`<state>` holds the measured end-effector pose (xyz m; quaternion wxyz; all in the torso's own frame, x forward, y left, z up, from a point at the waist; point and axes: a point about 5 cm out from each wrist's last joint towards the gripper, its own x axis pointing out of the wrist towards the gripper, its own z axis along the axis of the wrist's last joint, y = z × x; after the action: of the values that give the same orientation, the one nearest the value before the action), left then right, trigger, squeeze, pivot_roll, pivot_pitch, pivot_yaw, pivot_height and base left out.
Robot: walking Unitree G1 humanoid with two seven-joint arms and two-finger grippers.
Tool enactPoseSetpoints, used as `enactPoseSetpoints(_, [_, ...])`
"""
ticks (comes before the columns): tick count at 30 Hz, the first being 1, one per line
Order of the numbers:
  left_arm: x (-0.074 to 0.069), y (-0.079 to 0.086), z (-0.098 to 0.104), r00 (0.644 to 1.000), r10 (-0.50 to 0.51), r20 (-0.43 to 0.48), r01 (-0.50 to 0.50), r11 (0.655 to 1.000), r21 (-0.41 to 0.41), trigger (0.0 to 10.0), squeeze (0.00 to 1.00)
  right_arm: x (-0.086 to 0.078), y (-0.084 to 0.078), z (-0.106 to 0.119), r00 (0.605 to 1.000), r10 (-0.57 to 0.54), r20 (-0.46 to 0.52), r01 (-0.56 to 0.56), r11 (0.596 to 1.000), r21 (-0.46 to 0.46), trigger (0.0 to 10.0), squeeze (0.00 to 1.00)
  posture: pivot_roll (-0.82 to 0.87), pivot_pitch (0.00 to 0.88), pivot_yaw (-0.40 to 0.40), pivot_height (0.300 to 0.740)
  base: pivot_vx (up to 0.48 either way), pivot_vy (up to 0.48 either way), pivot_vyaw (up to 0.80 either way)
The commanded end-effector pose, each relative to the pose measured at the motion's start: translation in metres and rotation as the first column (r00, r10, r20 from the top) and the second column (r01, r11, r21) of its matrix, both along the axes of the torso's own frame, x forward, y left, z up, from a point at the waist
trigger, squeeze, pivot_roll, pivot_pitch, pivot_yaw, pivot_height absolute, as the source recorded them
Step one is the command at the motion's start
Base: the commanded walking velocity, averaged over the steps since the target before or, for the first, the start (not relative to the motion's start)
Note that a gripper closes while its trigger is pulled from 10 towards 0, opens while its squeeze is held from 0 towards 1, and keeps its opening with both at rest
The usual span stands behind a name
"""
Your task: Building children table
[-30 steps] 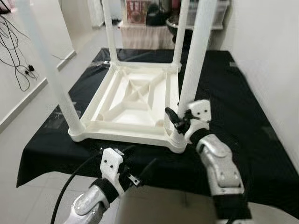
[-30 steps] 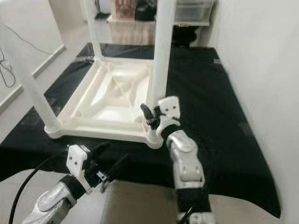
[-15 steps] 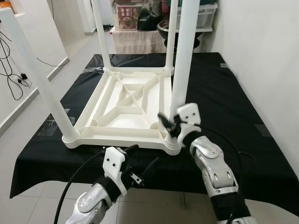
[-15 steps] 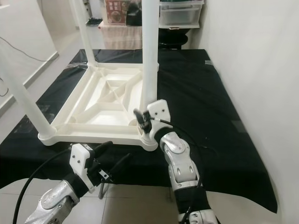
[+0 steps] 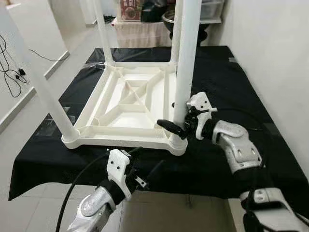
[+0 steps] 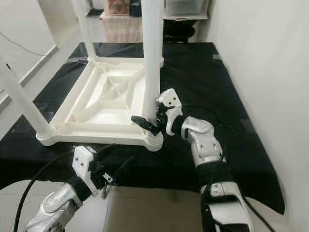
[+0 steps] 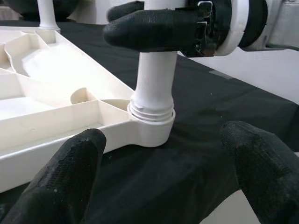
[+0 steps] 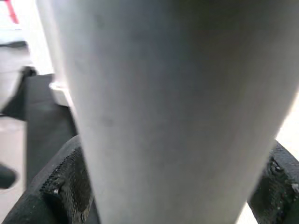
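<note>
We note the upturned table (image 5: 130, 104): smooth cream plastic with a faint sheen, its legs (image 5: 186, 58) matt. Black cloth (image 5: 231, 92) beneath looks matt. Gripper fingers (image 7: 70, 172) show a rough, pebbled black coating.

— What's different with the right gripper (image 5: 177, 123)?
— A second ago it reached up at the near right leg (image 5: 186, 58) from below, with the forearm rising from the near edge. Now the arm has swung out to the robot's right and the gripper comes at the leg sideways, fingers level, one finger (image 5: 170, 126) across the leg's front just above the corner socket (image 7: 150, 122).
— Closed on it?
— Clasped around it, a finger on each side.
— And the left gripper (image 5: 145, 165)?
— Much the same place, below and nearer than the right one, fingers spread; only the camera has shifted.
</note>
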<state>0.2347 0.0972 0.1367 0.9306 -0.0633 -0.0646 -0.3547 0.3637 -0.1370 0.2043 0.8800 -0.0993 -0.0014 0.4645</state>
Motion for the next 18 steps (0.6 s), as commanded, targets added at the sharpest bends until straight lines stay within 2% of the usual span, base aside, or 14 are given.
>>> enactPoseSetpoints(1, [-0.003, 0.001, -0.002, 1.0, 0.01, -0.01, -0.01, 1.0, 0.001, 10.0, 0.0, 0.003, 0.007, 0.002, 0.997, 0.076, -0.018, -0.076, 0.997, 0.004, 10.0, 0.0, -0.02, 0.113, -0.009, 0.74, 0.0, 0.0, 0.0])
enactPoseSetpoints(5, [-0.005, -0.001, -0.002, 1.0, 0.014, -0.011, -0.014, 1.0, -0.004, 10.0, 0.0, 0.011, 0.001, 0.015, 0.99, 0.133, -0.042, -0.131, 0.991, 0.038, 9.6, 0.0, -0.02, 0.117, -0.014, 0.74, 0.0, 0.0, 0.0])
enactPoseSetpoints(6, [-0.006, -0.002, -0.002, 1.0, 0.015, -0.012, -0.015, 1.0, -0.005, 10.0, 0.0, 0.012, -0.001, 0.018, 0.987, 0.152, -0.052, -0.149, 0.987, 0.06, 3.3, 0.0, -0.01, 0.119, -0.014, 0.74, 0.0, 0.0, 0.0])
enactPoseSetpoints(7, [-0.006, -0.002, -0.002, 1.0, 0.015, -0.012, -0.015, 1.0, -0.006, 10.0, 0.0, 0.013, -0.002, 0.019, 0.985, 0.165, -0.055, -0.161, 0.984, 0.07, 3.3, 0.0, -0.01, 0.119, -0.014, 0.74, 0.0, 0.0, 0.0])
enactPoseSetpoints(8, [-0.006, -0.002, -0.002, 1.0, 0.015, -0.012, -0.015, 1.0, -0.006, 10.0, 0.0, 0.013, -0.003, 0.02, 0.983, 0.175, -0.057, -0.17, 0.982, 0.078, 0.0, 0.0, -0.01, 0.12, -0.015, 0.74, 0.0, 0.0, 0.0])
enactPoseSetpoints(18, [-0.006, -0.003, -0.002, 1.0, 0.012, -0.017, -0.012, 1.0, -0.008, 10.0, 0.0, 0.01, -0.013, 0.011, 0.968, 0.235, -0.089, -0.229, 0.971, 0.074, 0.0, 0.0, -0.02, 0.122, -0.008, 0.74, 0.0, 0.0, 0.0])
